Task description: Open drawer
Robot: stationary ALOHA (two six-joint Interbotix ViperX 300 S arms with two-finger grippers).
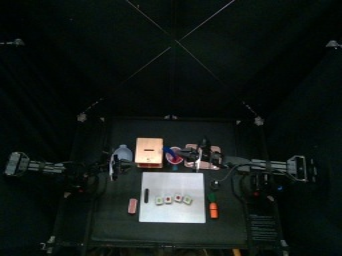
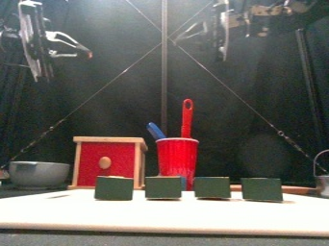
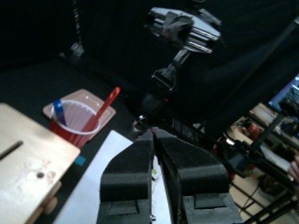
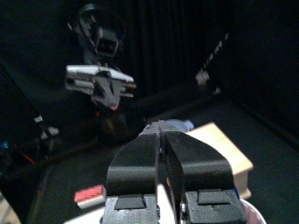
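Your left pincer (image 3: 156,144) hangs high over the table. It is released, its jaws partly apart with nothing between them. The drawer (image 2: 110,161) stands on the table well below it and a little to the side. From the front you see its red face with a small knob, and the face sits flush in the tan frame, so the drawer is not yet pulled out. Just beside the drawer, on the side away from your left pincer, stands a red cup (image 2: 178,161) with a red utensil and a blue one sticking up out of it. Nearer the table's front edge, a white mat (image 1: 177,186) carries a row of four green blocks (image 2: 188,187), well below both pincers. A grey bowl (image 2: 38,173) sits on the drawer's other side, under your left arm. Your right pincer (image 4: 163,140) hangs even higher on the opposite side, facing the left one and well apart from the drawer. It is clenched.
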